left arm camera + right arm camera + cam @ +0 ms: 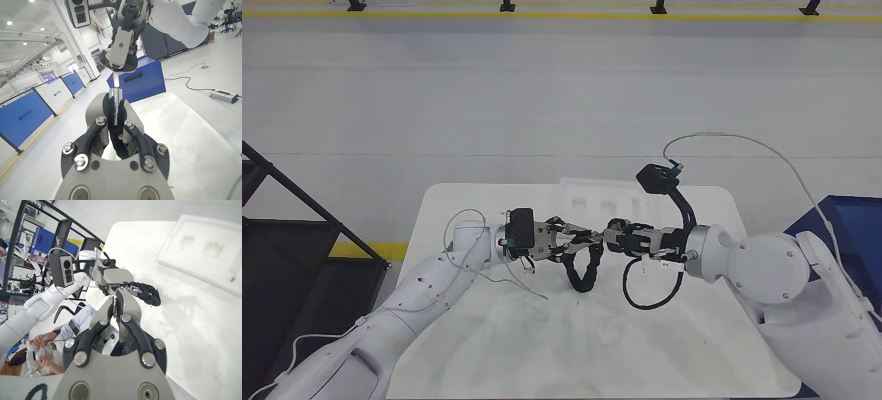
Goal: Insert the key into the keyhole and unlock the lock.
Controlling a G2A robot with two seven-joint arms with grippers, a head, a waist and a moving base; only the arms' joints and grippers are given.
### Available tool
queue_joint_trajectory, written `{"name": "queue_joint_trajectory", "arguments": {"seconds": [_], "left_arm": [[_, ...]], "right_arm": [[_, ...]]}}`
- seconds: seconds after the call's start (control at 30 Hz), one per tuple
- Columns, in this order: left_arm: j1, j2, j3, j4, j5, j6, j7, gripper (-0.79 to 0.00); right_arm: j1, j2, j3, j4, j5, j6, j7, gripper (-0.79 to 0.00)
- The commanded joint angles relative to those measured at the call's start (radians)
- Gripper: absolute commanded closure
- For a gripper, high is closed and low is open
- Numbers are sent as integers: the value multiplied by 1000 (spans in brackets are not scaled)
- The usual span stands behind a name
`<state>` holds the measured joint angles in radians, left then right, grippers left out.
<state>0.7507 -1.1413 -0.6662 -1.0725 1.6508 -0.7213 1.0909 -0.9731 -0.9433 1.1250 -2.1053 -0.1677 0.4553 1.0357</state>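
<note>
In the centre of the top view the lock is held above the table by the left gripper. Its black cable is seen looping toward the lower edge of the frame. The right gripper is set directly opposite, with the key between the two.

In the left wrist view the fingers of the left gripper are clamped on the lock's chrome barrel at mid-frame, its open end turned toward the top. Above it, the key is pinched by its head in the right gripper, and the blade is pointed down along the barrel's axis. The tip is seen right at the barrel's end face. Whether it has entered the keyhole cannot be told, but nearly all the blade is bare.

In the right wrist view the fingers of the right gripper are closed on the key. A foam tray is seen on the table at upper right.

The step in hand is judged to be insertion, with alignment largely made and the unlocking not yet begun. A straight push along the barrel's axis is called for next, with the blade kept square to the slot and the lock held firm. A turn of the right wrist would be needed after that. A slight tilt could jam the tip on the rim.
</note>
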Motion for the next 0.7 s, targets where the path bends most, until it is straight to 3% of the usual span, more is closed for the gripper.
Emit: {"name": "queue_joint_trajectory", "arguments": {"seconds": [0.0,0.67], "left_arm": [[1,-1,-2,-1,2,-1,0,0],[9,-3,-16,-8,13,-12,-4,0]], "right_arm": [[1,0,-2,2,-2,-1,0,0],[5,-2,-19,16,-26,-4,-10,0]]}}
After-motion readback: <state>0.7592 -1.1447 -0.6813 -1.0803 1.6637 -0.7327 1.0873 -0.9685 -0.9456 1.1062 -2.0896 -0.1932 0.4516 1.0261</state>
